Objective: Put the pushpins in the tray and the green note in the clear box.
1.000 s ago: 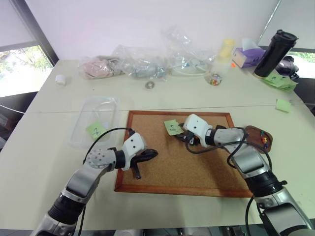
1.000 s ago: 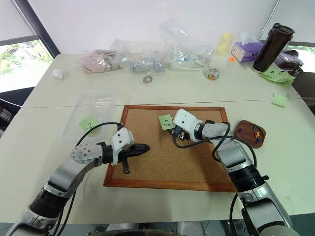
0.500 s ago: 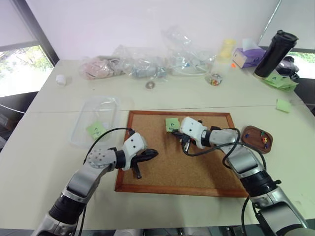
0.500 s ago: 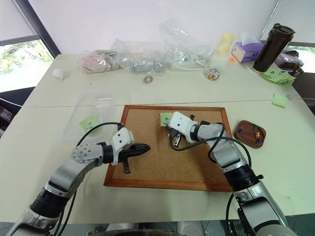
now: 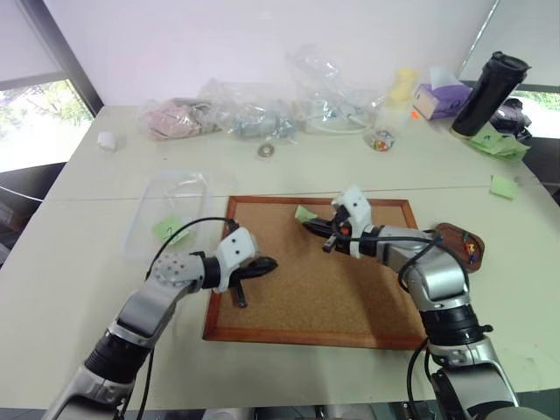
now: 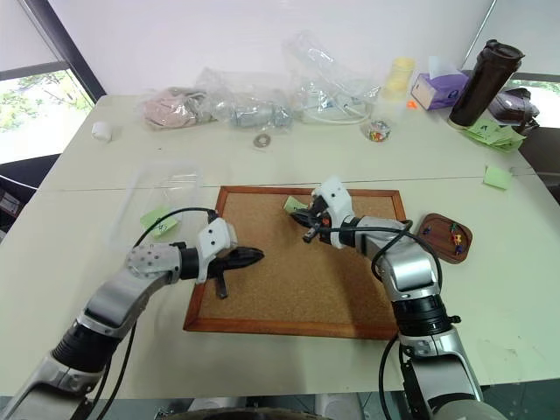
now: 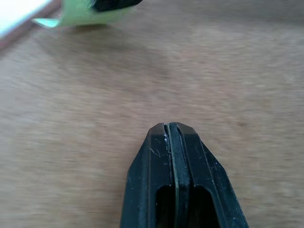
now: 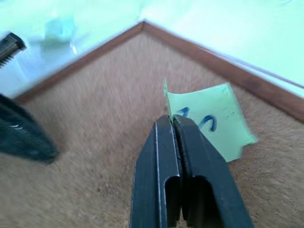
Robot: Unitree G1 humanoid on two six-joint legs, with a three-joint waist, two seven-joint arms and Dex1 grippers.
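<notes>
Two claws work over the cork board (image 5: 315,280): my right claw (image 8: 172,124) pinches the green note (image 8: 216,118) by its edge near the board's far rim, my left claw (image 7: 171,129) clenched on nothing.

Office or lab test room: large white tabletop (image 5: 79,262) against a plain white wall, window (image 5: 35,122) at the left. Desk clutter: cork board (image 5: 324,289), sticky notes (image 5: 503,186), tissue box (image 5: 442,98), black travel mug (image 5: 488,94), clear plastic bags (image 5: 254,109).
</notes>
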